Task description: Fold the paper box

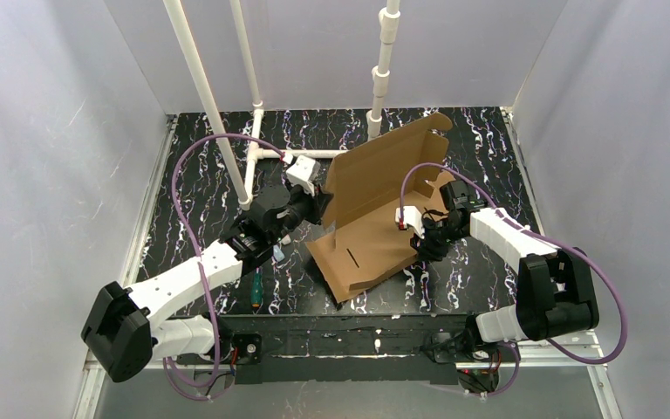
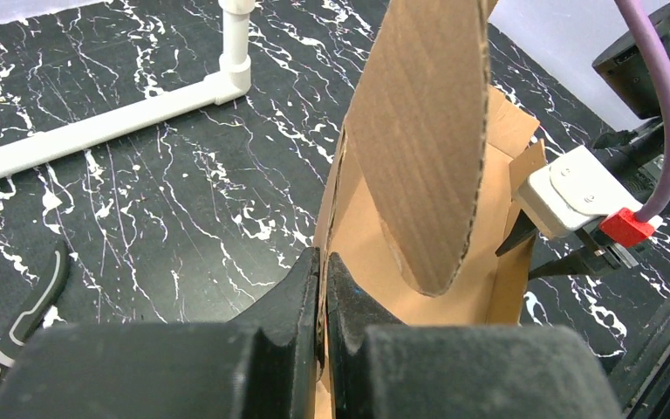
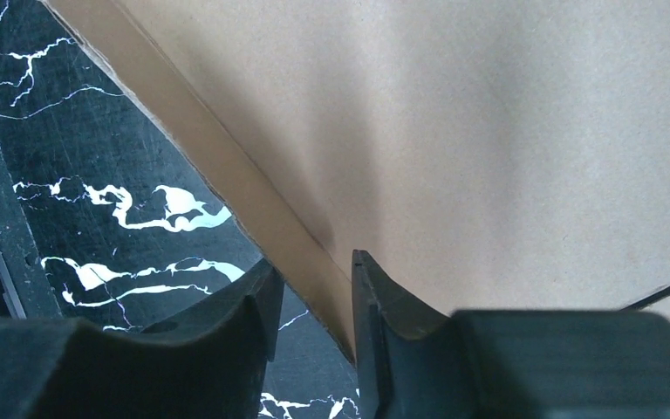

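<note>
- Paper box (image 1: pixel 375 218) sits mid-table on the black marbled tabletop (image 1: pixel 201 192), part-folded. Its base panel lies flat towards the near side and its large back panel stands up at the far side.
- Left gripper (image 1: pixel 312 208) is at the box's left edge. In the left wrist view its jaws are pressed together on the thin upright side wall of the box, pinching it.
- In the same view a rounded flap (image 2: pixel 419 140) stands upright just beyond the left fingers (image 2: pixel 301 288).
- Right gripper (image 1: pixel 420 240) is at the box's right side, low to the table.
- In the right wrist view its jaws stand a narrow way apart, straddling the box's raised edge strip (image 3: pixel 253 209). Dark tabletop shows between one finger (image 3: pixel 257 310) and the cardboard, so there is no firm clamp.
- A green-handled tool (image 1: pixel 255 292) lies near-left of the box, apart from it.
- A white pipe frame (image 1: pixel 218 113) stands at the far left.
</note>
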{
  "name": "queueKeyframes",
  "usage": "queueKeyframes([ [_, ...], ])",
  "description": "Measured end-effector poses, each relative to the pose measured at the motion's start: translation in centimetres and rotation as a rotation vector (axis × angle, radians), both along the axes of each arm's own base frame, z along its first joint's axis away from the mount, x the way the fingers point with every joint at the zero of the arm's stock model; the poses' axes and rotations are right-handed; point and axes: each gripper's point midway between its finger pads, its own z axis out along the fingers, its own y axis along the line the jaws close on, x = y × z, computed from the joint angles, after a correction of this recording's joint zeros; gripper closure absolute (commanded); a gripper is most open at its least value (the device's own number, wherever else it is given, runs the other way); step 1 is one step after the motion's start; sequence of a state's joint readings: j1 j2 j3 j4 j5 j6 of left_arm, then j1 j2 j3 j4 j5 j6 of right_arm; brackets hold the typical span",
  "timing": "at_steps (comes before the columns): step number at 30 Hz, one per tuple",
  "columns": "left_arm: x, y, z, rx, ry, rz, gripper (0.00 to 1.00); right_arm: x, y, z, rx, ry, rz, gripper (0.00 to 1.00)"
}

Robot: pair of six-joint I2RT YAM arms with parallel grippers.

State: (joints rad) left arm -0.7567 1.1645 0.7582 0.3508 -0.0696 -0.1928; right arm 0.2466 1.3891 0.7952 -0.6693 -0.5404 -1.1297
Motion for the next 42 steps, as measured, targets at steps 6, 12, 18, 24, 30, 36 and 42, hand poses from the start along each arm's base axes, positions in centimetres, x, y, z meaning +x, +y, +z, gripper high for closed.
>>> queueKeyframes([
  [6, 0.3, 0.2, -0.2, 0.004, 0.009, 0.007, 1.0, 0.2, -0.1, 0.0, -0.005, -0.006, -0.004, 0.48],
  [12, 0.6, 0.5, -0.3, -0.021, 0.035, 0.025, 1.0, -0.1, -0.3, -0.1, -0.015, 0.002, 0.002, 0.3],
  [18, 1.4, 1.5, -0.4, -0.071, 0.081, 0.075, 1.0, -1.0, -0.5, -0.3, -0.025, 0.03, 0.021, 0.24],
  [24, 1.9, 2.1, -0.4, -0.113, 0.116, 0.11, 1.0, -2.5, -0.2, 0.5, 0.006, 0.095, 0.025, 0.18],
  [30, 2.0, 2.4, -0.4, -0.145, 0.148, 0.126, 1.0, -1.7, 0.4, 3.8, 0.094, 0.07, 0.002, 0.16],
  [36, 2.5, 2.5, 0.8, -0.143, 0.124, 0.124, 1.0, -1.0, -0.5, 5.0, 0.164, 0.088, -0.097, 0.18],
  [42, 3.4, 2.4, 4.0, -0.117, 0.021, 0.107, 1.0, 0.9, -2.0, 6.0, 0.243, 0.118, -0.237, 0.22],
])
